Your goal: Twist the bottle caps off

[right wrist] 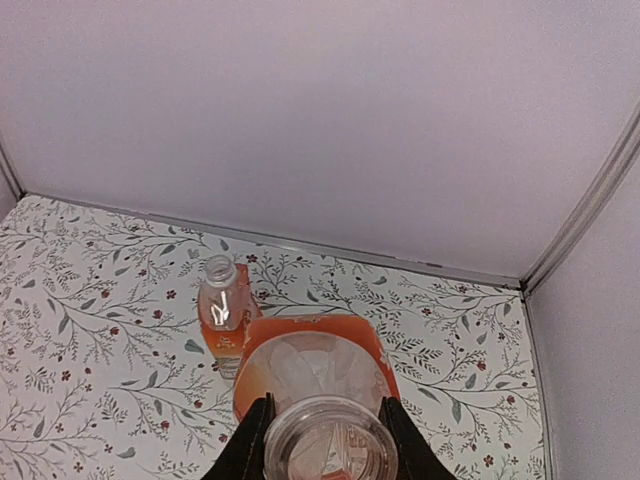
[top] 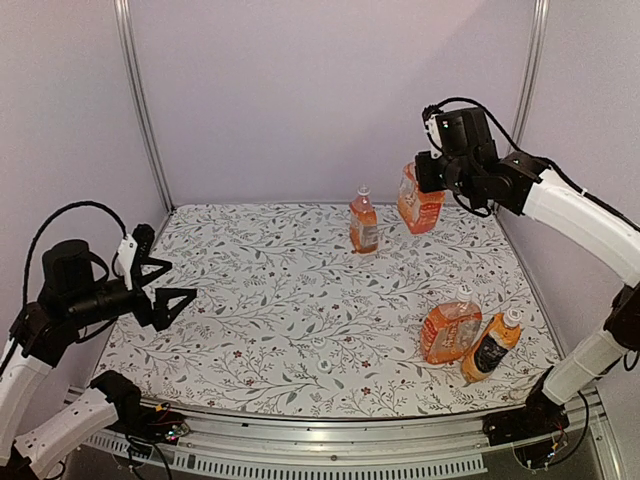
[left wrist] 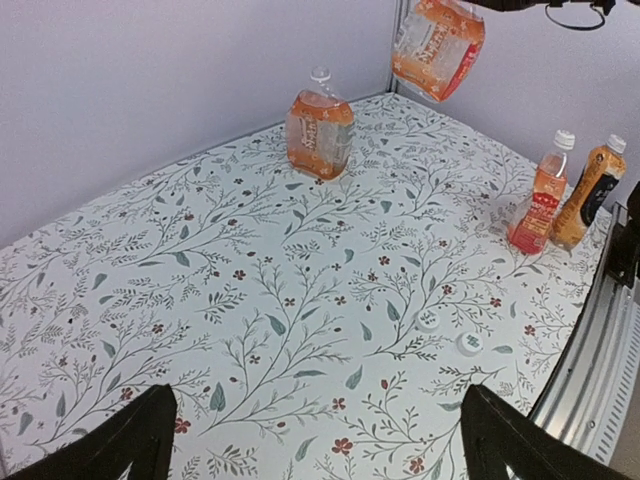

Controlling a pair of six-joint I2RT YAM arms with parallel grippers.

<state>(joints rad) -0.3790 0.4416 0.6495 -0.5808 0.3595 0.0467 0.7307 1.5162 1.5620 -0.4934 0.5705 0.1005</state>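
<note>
Progress about half: two loose caps [left wrist: 468, 343] at six o'clock, two capped bottles [top: 451, 330] at four; left jaws released, right jaws grasping uncapped bottle [top: 421, 207].

Table cover [top: 250, 310]: white, grey-green leafy sprigs, small red flowers; walls [top: 330, 90] pale lilac. Bottles [top: 364, 225] hold orange liquid; bottle caps [top: 464, 292] white; one label [top: 489, 352] black (others orange-white).

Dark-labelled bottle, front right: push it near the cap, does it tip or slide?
Probably tips: the dark-labelled bottle is tall, slim, upright. Looks nearly full, so likely heavy for its size. It may knock the neighbouring capped bottle.
</note>
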